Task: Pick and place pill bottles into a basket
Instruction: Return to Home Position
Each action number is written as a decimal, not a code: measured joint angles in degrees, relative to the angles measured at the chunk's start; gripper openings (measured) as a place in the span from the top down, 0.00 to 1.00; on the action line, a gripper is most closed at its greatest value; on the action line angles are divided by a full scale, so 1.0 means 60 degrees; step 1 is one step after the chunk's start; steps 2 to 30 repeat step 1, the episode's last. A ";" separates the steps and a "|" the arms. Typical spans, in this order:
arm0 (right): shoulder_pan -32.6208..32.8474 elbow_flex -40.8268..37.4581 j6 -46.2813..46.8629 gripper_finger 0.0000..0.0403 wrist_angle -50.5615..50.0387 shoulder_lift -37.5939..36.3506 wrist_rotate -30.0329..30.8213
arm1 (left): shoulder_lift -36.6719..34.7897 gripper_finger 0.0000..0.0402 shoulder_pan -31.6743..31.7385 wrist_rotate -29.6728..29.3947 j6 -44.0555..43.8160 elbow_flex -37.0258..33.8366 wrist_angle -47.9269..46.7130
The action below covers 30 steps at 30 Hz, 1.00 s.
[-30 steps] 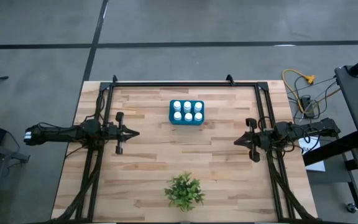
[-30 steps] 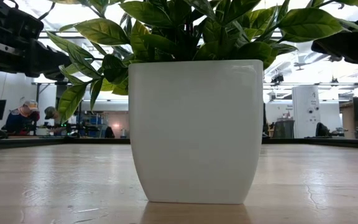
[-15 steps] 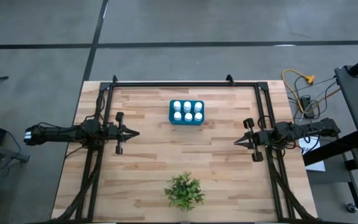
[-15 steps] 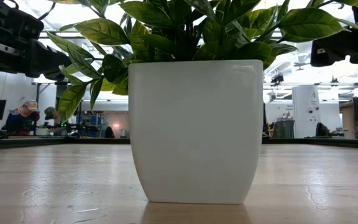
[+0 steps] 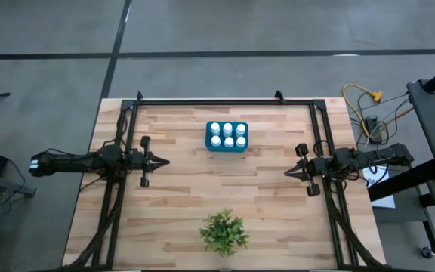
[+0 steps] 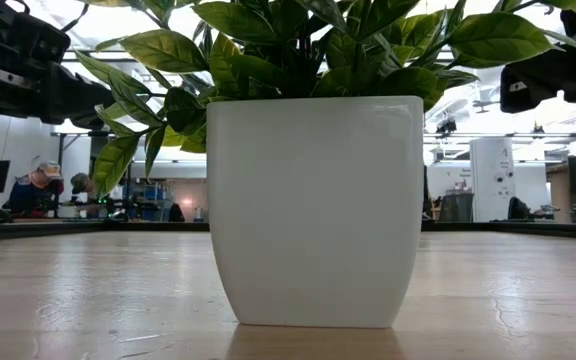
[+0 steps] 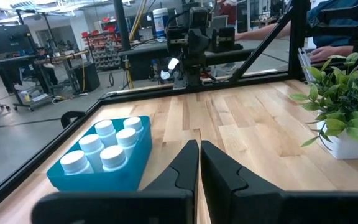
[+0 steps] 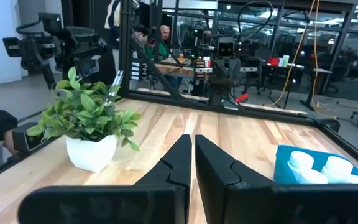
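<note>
High view: the basket (image 5: 227, 149) sits at the far middle of the table (image 5: 180, 196), with all six pill bottles (image 5: 228, 140) standing inside it. The left gripper (image 5: 166, 161) and right gripper (image 5: 286, 173) hang at opposite sides, well apart from the basket. Low view: a potted plant (image 6: 314, 205) hides the basket. Wrist views: each gripper's fingers are pressed together on nothing.

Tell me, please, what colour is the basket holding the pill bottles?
Teal-blue; the basket shows best in the left wrist view, with the white pill bottles inside.

The right wrist view's edge cuts off the basket (image 8: 282, 168), showing perhaps three pill bottles (image 8: 303, 163).
</note>
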 joint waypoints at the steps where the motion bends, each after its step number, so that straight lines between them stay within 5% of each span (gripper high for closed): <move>1: 0.0000 -0.0002 -0.0001 0.97 0.0000 0.0000 0.0004 | 0.0006 1.00 0.0001 0.0000 0.0000 0.0000 0.0004; 30: 0.0000 -0.0002 -0.0001 0.97 0.0000 0.0000 0.0004 | 0.0006 1.00 0.0001 0.0000 0.0000 0.0000 0.0004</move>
